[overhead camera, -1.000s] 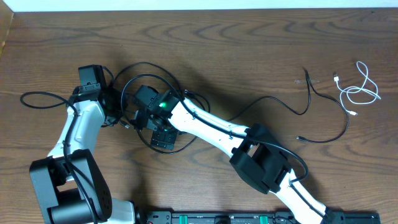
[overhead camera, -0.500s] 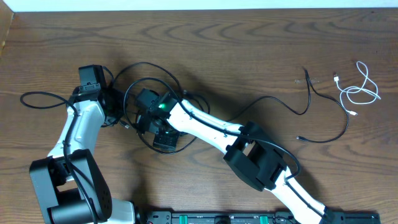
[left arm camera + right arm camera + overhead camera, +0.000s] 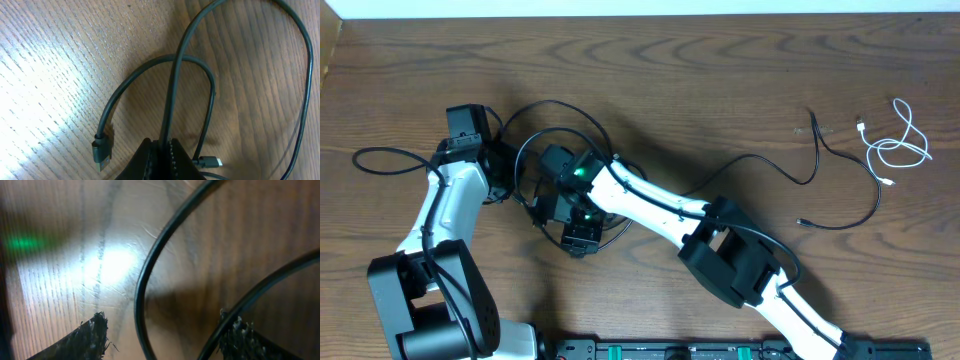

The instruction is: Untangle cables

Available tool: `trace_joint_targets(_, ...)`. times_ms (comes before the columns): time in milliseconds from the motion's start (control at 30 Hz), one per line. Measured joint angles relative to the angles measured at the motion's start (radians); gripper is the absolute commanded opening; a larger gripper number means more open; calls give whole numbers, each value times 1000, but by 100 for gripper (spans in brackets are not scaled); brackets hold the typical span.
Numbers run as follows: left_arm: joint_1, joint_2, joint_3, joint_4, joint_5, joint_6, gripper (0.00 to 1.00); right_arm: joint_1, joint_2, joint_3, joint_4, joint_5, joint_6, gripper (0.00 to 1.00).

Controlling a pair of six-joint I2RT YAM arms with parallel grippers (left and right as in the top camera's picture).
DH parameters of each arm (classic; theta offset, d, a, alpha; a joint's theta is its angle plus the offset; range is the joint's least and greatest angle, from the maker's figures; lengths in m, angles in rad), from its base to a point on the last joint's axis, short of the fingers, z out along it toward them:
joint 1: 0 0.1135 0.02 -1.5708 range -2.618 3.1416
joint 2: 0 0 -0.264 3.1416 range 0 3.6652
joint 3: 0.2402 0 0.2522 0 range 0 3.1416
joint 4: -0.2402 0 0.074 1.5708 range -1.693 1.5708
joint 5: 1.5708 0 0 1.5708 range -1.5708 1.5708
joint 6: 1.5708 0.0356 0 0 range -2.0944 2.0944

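Note:
A tangle of black cables (image 3: pixel 552 102) loops on the wooden table around both grippers. My left gripper (image 3: pixel 508 172) (image 3: pixel 164 143) is shut on one black cable (image 3: pixel 172 85), which rises from its jaws and curves off to the right. Two plug ends (image 3: pixel 100 151) (image 3: pixel 210 161) lie beside its jaws. My right gripper (image 3: pixel 577 237) (image 3: pixel 165 322) is open low over the table. One black cable (image 3: pixel 142 300) runs between its fingers (image 3: pixel 95 335), and another (image 3: pixel 260 292) crosses its right finger. A black cable (image 3: pixel 790 176) runs from the tangle out to the right, and the white cable (image 3: pixel 898 148) lies apart at the right.
The right arm (image 3: pixel 660 205) stretches across the middle of the table from the front right. The left arm (image 3: pixel 445 205) stands at the left. The table's far edge (image 3: pixel 640 14) runs along the top.
My right gripper has slid a little toward the front left, and the cable loop around it has changed shape. The left gripper has held still.

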Motion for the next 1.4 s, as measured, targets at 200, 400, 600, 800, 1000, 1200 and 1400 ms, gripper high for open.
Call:
trace_joint_targets(200, 0, 0, 0, 0, 0, 0, 9, 39, -1, -20, 33, 9, -10, 68)
trace_joint_targets(400, 0, 0, 0, 0, 0, 0, 9, 71, -8, -33, 58, 65, -12, 66)
trace_joint_targets(600, 0, 0, 0, 0, 0, 0, 9, 110, -36, -88, 117, 172, -39, 62)
trace_joint_targets(800, 0, 0, 0, 0, 0, 0, 9, 146, -42, -99, 122, 268, -61, 56)
trace_joint_targets(1000, 0, 0, 0, 0, 0, 0, 9, 154, -42, -100, 125, 293, -83, 35)
trace_joint_targets(1200, 0, 0, 0, 0, 0, 0, 9, 147, -42, -101, 125, 287, -89, 1)
trace_joint_targets(1400, 0, 0, 0, 0, 0, 0, 9, 117, -42, -103, 124, 247, -83, 1)
